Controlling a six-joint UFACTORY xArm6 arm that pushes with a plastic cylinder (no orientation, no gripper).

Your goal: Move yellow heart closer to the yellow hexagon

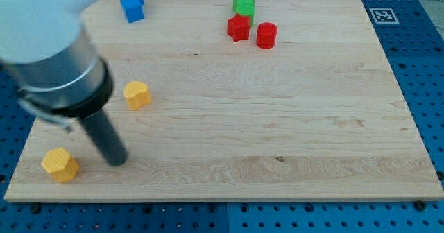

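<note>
The yellow heart (137,94) lies at the view's left, about mid-height on the wooden board (277,122). The yellow hexagon (59,164) lies near the board's bottom left corner. My tip (116,160) rests on the board between them, to the right of the hexagon and below the heart, touching neither. The rod slants up to the large arm body at the view's top left.
A blue block (132,3) sits at the top left. A green star (243,3), a red star (238,28) and a red cylinder (266,35) cluster at the top centre. A fiducial marker (381,15) lies off the top right corner.
</note>
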